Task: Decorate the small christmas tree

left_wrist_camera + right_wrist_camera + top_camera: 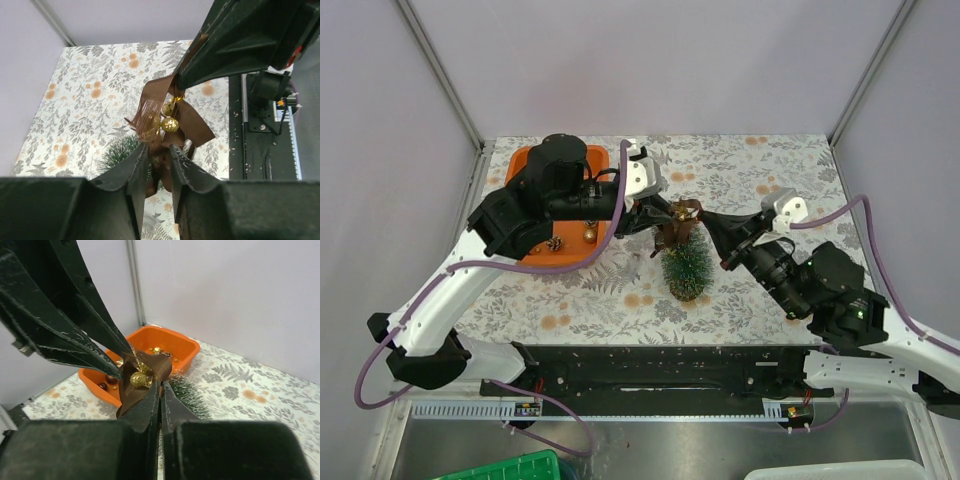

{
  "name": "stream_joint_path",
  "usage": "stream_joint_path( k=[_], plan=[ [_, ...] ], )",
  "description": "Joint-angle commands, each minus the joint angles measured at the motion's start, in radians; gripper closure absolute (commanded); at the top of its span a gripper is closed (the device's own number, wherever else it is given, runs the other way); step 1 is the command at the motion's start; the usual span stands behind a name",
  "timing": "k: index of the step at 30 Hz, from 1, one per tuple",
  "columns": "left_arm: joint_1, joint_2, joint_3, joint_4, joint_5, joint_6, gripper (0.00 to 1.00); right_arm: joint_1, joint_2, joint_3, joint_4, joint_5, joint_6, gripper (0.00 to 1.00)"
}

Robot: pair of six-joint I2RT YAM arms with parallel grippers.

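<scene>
The small christmas tree (687,270) stands upright mid-table, dark green with frosty tips. A brown ribbon bow (680,215) with gold balls sits at its top. My left gripper (663,217) comes in from the left and is opening at the bow; in the left wrist view its jaws (157,149) are around brown ribbon (165,112) above the tree (117,152). My right gripper (708,226) comes in from the right. In the right wrist view it (160,384) is shut on the edge of the bow (150,367), with the tree (192,397) just behind.
An orange tray (519,159) at the back left holds small gold and brown ornaments (556,243); it also shows in the right wrist view (175,337). White walls enclose the floral table. A black rail (670,370) runs along the near edge.
</scene>
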Motion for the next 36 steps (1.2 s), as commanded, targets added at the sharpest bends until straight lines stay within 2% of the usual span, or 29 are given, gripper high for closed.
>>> stream_joint_path(
  k=[1,7,8,10,11,13,14,24,36],
  plan=[
    [-0.018,0.011,0.005,0.036,-0.082,0.052,0.7,0.0,0.048,-0.013,0.049,0.085,-0.075,1.0],
    [-0.022,0.016,0.034,0.035,-0.112,0.062,0.54,-0.056,0.082,-0.014,0.069,0.07,-0.082,1.0],
    [-0.02,0.013,0.041,0.036,-0.116,0.063,0.45,-0.073,0.085,-0.016,0.068,0.06,-0.075,1.0],
    [-0.022,0.005,0.052,0.033,-0.127,0.072,0.19,-0.104,0.082,-0.02,0.064,0.036,-0.065,1.0],
    [-0.023,-0.003,0.058,0.025,-0.125,0.082,0.13,-0.119,0.083,-0.022,0.058,0.025,-0.054,1.0],
    [-0.022,-0.018,0.064,0.018,-0.132,0.092,0.08,-0.135,0.08,-0.027,0.048,0.016,-0.04,1.0],
    [-0.022,-0.026,0.069,0.013,-0.135,0.093,0.01,-0.136,0.074,-0.031,0.045,0.011,-0.034,1.0],
    [-0.014,-0.121,0.039,-0.044,-0.164,0.125,0.01,-0.139,0.007,-0.106,-0.026,0.039,0.015,1.0],
    [0.009,-0.162,-0.04,-0.042,-0.22,0.138,0.01,-0.161,0.056,-0.191,-0.069,0.123,0.047,1.0]
  ],
)
